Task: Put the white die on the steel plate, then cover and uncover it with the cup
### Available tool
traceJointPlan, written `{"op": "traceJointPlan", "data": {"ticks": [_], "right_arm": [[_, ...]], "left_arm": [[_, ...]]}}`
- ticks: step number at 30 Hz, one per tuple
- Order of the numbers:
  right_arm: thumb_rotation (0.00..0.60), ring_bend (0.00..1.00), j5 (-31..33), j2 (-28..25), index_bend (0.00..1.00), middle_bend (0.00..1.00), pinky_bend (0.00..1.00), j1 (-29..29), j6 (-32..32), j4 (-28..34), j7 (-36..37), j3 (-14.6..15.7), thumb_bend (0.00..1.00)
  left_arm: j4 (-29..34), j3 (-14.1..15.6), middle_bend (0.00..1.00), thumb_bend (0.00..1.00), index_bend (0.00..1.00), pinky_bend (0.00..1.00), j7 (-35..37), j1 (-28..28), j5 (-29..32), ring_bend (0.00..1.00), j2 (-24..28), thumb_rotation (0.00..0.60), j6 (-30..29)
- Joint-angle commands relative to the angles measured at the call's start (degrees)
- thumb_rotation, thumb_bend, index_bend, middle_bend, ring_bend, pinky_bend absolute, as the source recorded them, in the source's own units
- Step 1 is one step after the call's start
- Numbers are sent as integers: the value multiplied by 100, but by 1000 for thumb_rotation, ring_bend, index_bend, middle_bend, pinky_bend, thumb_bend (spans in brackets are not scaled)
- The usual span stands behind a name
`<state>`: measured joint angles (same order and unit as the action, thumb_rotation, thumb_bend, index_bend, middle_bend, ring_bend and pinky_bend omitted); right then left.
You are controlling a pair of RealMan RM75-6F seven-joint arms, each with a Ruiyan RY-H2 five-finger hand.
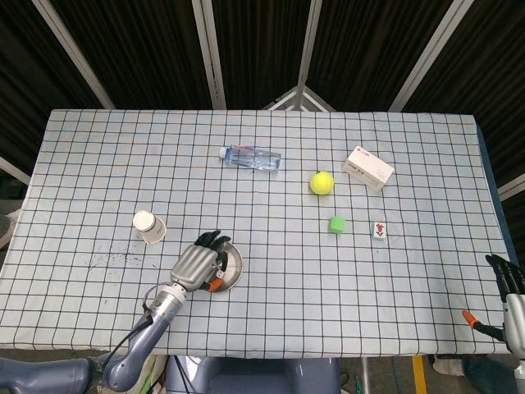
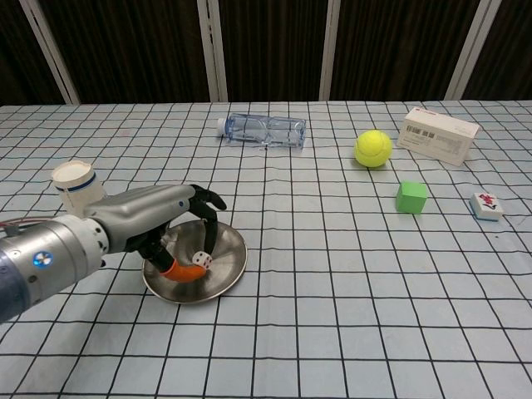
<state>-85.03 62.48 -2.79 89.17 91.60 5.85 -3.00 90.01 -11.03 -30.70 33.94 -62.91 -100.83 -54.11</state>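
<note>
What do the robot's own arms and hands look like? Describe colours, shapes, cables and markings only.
The left hand has a silver-grey metallic back, black fingers and an orange thumb tip. Its forearm is a grey cylinder bearing a small blue round mark, with a thin cable alongside. The right hand, at the frame edge, shows the same black fingers, grey body and orange tip.

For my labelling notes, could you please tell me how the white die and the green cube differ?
The white die is white with dots; the green cube is plain green. The die looks smaller than the cube. The die is over the steel plate, held in the fingers of the left hand; the cube sits alone on the table. Both are cubes.
</note>
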Motion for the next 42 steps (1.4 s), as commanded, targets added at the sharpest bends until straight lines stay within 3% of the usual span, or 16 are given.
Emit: {"op": "traceJointPlan", "data": {"ticks": [1,12,24,27,31,35,42], "right_arm": [[600,116,17,-6,116,124,15,-2,-16,-4,40,-1,42],[600,116,16,2,116,125,15,5,-22,-11,31,-7,42],[600,116,13,39,116,124,15,25,-69,2,-46,8,41],[600,116,23,46,116,124,16,33,-94,3,-64,11,42],[600,116,43,43,116,124,16,42,-114,-7,-45,0,42],[600,116,37,37,116,125,16,31,-72,-5,-35,-13,41],[600,116,29,20,116,125,16,23,-50,19,-26,-17,42]], "left_arm": [[-269,-106,112,489,553,78,-193,188,289,0,-254,600,86],[-434,-96,113,490,554,76,-590,236,508,0,-418,600,-377],[-527,152,105,476,550,58,-747,167,535,0,-328,600,-594],[-559,159,80,445,455,49,-657,167,509,0,-365,600,-597],[-565,212,22,372,214,34,-519,188,435,0,-361,600,-517],[-482,277,0,345,41,29,-414,199,312,0,-280,600,-480],[-24,428,0,342,0,25,-94,120,-244,0,128,600,-636]]}}
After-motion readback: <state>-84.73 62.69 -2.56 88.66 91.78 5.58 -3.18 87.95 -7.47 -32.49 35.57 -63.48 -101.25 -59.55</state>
